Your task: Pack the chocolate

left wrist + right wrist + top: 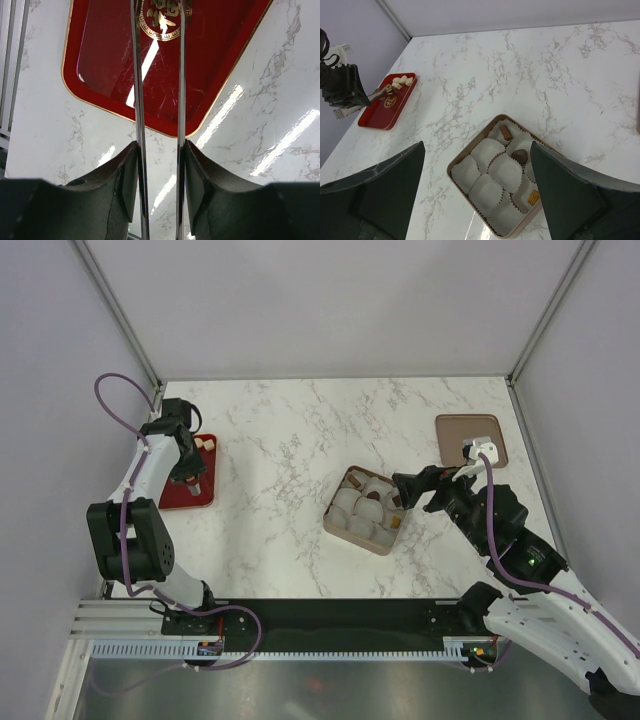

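Note:
Several pale cream chocolate pieces (pixel 401 80) (pixel 206 444) lie at the far end of a red tray (pixel 377 115) (pixel 210 55). My left gripper (pixel 363 107) carries two long metal blades (pixel 138 75), drawn close together. Their tips run out of the left wrist view. In the right wrist view they pinch a dark brown chocolate (pixel 389 89) beside the cream ones. The tan box (pixel 452 169) (pixel 331 521) holds white paper cups and four pieces: a brown bar (pixel 505 131), another brown one, a dark round one (pixel 520 155) and a gold striped one (pixel 534 197). My right gripper (pixel 476 150) (pixel 405 490) hangs wide open over the box's right side.
The box lid (pixel 470 438) lies flat at the back right, behind my right arm. The grey side walls meet the marble table (pixel 290 440) at its left, right and back edges. A purple cable (pixel 110 390) loops off the left arm.

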Robot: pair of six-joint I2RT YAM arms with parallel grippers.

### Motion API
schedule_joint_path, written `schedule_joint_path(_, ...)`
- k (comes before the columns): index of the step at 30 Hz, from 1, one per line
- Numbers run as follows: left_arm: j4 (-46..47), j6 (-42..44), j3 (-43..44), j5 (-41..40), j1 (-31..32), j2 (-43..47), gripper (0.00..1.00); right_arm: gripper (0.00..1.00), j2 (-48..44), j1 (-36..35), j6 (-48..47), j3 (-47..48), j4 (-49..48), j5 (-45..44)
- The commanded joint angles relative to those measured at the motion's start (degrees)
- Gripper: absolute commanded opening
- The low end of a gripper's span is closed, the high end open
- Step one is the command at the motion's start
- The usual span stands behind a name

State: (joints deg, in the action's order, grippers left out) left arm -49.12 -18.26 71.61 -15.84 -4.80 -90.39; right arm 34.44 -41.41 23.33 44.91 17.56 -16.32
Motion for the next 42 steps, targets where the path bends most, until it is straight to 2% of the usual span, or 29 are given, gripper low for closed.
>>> schedule_joint_path(1,1.40,2.09,2.39,-0.16,-0.30,0.92,0.46,0.95,-0.42,0.10,0.40,0.09,-1.65,-0.12)
schedule_joint_path(26,1.57,2.26,3.27,0.27,-0.30,-0.14,0.44,0.95,-0.33,0.10,-0.22,-0.08,-1.65,-0.91)
schedule_joint_path(27,-0.43,1.83,3.36,1.32,-0.21,-0.22,0.50,0.95,-0.33,0.10,-0.13,-0.08,-1.65,-0.91)
schedule_joint_path(31,-0.71,1.91,3.97,1.42,-0.39,-0.58,0.50,0.95,-0.16,0.01,-0.22,-0.08,-1.65,-0.82)
schedule_joint_path(42,-0.89,2.27,4.76,0.89,-0.30,-1.45,0.42,0.95,0.02,0.10,-0.39,-0.17,-1.65,-1.00)
